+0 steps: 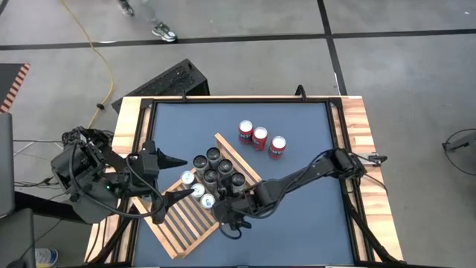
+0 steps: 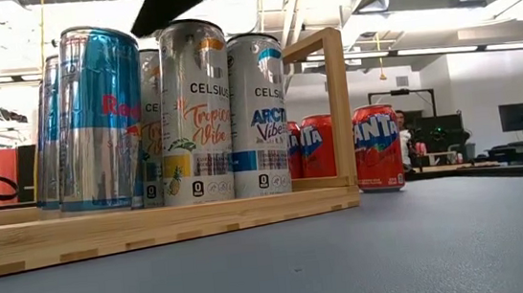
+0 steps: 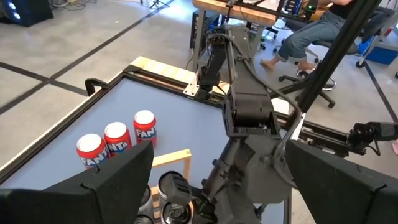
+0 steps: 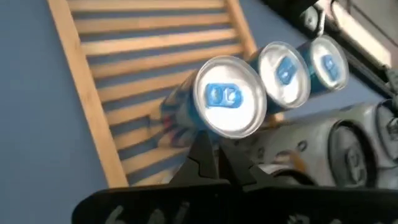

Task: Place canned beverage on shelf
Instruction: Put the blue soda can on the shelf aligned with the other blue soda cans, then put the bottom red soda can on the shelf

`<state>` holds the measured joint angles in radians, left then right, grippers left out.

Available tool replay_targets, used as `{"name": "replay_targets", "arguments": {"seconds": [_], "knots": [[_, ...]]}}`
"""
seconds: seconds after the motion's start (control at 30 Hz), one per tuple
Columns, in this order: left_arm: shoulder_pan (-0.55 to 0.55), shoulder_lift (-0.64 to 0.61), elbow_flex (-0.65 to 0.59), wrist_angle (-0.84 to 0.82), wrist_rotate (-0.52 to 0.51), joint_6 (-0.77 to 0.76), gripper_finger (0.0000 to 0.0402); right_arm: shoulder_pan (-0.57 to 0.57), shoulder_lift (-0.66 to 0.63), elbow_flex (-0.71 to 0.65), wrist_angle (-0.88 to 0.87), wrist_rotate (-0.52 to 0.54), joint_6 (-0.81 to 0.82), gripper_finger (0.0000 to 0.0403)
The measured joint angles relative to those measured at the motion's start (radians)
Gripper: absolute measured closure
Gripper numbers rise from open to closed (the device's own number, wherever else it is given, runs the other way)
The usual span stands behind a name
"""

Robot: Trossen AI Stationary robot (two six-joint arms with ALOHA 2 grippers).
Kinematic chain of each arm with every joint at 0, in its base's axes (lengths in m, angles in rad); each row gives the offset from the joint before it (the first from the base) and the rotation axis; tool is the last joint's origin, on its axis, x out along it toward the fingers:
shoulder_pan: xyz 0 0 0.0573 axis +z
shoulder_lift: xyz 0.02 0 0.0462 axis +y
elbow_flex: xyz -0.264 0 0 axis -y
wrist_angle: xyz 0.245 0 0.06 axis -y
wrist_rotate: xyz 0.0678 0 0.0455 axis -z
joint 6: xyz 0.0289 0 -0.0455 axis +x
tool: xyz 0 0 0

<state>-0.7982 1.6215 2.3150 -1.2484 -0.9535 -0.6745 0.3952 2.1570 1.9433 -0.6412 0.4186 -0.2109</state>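
The light wood slatted shelf (image 1: 178, 227) lies flat and slantwise on the blue table. On its far half stand several tall cans: dark-topped ones (image 1: 213, 155) and three blue-and-silver ones (image 1: 198, 191). Three red cans (image 1: 259, 138) stand on the table beyond it. My right gripper (image 1: 225, 216) is shut and low over the shelf's right frame, its tips (image 4: 210, 152) beside the nearest blue-and-silver can (image 4: 227, 96). My left gripper (image 1: 175, 179) hangs open, high over the shelf's left side, with nothing between its fingers (image 3: 118, 180). My right gripper's shut fingertips (image 4: 205, 149) slant down from the table's right and stand at the side of the nearest blue-and-silver can (image 4: 186, 115), about level with its top rim. I cannot tell whether they touch it. The can stands upright on the slats.
The table has a raised black rim (image 1: 331, 134) and wooden side boards (image 1: 364, 149). Bare blue surface lies to the right of the shelf (image 1: 312, 216) and at the far left (image 1: 178, 123). Beyond the table, a seated person (image 3: 311, 37) shows in the room.
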Motion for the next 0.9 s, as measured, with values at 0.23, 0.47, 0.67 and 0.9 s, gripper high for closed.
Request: {"name": "replay_targets", "arguments": {"seconds": [0.23, 0.47, 0.67, 0.9], "knots": [[0.000, 0.000, 0.000, 0.000, -0.001, 0.000, 0.0049, -0.001, 0.016, 0.000, 0.013, -0.005, 0.000, 0.0403], [0.000, 0.000, 0.000, 0.000, -0.001, 0.000, 0.0049, -0.005, 0.018, 0.000, 0.056, -0.059, 0.000, 0.0403], [0.000, 0.000, 0.000, 0.000, 0.000, 0.001, 0.0049, -0.003, 0.018, 0.000, 0.042, -0.058, 0.000, 0.0403], [0.000, 0.000, 0.000, -0.002, 0.000, 0.005, 0.0049, 0.025, 0.012, 0.062, -0.052, -0.056, -0.022, 0.0403]]}}
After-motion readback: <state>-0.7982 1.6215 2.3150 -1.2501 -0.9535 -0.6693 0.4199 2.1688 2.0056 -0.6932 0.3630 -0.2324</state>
